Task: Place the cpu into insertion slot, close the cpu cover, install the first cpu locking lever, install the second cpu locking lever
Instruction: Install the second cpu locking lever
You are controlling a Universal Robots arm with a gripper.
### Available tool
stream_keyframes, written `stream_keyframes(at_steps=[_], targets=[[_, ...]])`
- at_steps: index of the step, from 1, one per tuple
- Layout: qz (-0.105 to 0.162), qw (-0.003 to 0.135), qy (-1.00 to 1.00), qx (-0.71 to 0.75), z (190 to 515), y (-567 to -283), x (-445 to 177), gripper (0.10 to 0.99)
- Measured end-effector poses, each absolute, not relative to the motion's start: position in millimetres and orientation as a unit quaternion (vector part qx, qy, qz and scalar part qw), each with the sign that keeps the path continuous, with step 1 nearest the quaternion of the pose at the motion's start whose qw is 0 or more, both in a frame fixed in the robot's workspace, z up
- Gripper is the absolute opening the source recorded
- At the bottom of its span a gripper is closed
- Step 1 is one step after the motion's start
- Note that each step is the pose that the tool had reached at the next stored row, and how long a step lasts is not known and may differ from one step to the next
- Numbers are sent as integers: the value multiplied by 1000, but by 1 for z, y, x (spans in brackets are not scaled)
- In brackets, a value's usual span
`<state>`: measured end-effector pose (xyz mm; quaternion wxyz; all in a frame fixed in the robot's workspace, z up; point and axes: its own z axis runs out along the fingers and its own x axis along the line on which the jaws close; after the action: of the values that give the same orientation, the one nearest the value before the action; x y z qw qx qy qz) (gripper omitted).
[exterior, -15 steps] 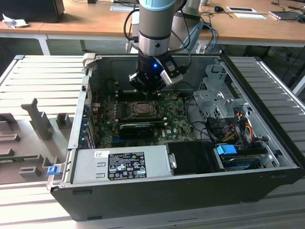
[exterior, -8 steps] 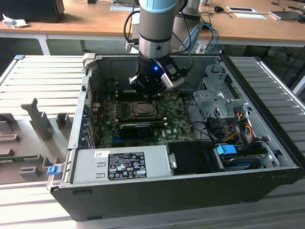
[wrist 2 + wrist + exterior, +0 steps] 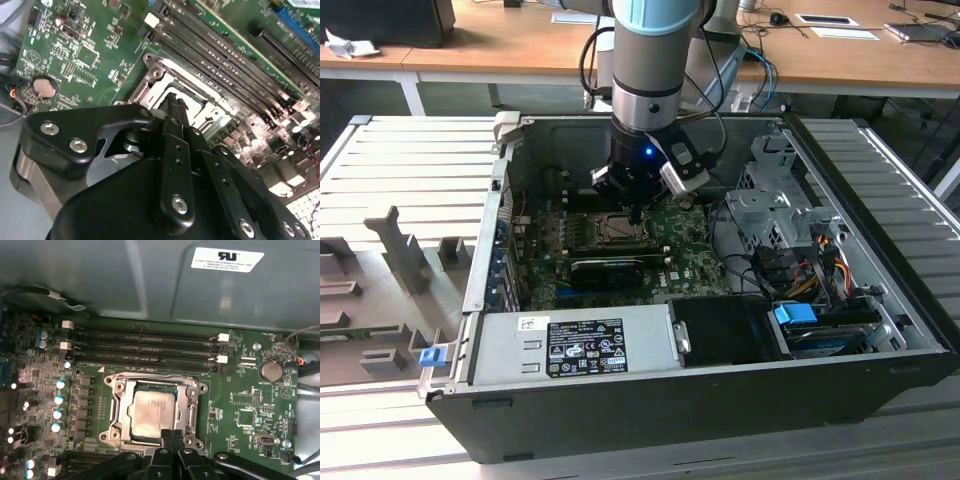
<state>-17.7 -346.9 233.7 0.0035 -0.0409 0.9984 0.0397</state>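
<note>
1. In the exterior view the claw (image 3: 637, 212) hangs from the arm inside the open computer case (image 3: 880, 330), its tips pointing down at the insertion slot (image 3: 616, 229) near the middle of the green motherboard (image 3: 690, 262).
2. In the first wrist view the cpu (image 3: 152, 411) sits in the socket, silver-grey face up, framed by the cpu cover (image 3: 191, 407), which lies flat around it with the chip showing through its square window.
3. The claw's black fingers (image 3: 166, 440) come in from the 6 o'clock edge of that socket and are pressed together, no gap between them; they are clenched with nothing visible between the tips.
4. The tips rest at the cover's 6 o'clock rim, touching it or just above it; I cannot tell which.
5. In the second wrist view the closed fingertips (image 3: 173, 107) stand over the metal frame (image 3: 165, 80) of the socket, the two linkage arms drawn in tight.
6. A row of black memory slots (image 3: 150, 347) lies at 12 o'clock from the socket in the first wrist view, and a round coin battery (image 3: 272, 371) sits toward 2 o'clock.
7. In the exterior view a long black card (image 3: 610, 268) lies just at 6 o'clock of the socket.
</note>
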Motion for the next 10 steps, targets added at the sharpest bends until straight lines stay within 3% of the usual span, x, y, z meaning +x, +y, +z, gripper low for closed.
stream_keyframes(at_steps=[10], targets=[[41, 2, 998, -41, 239, -365, -18, 106]])
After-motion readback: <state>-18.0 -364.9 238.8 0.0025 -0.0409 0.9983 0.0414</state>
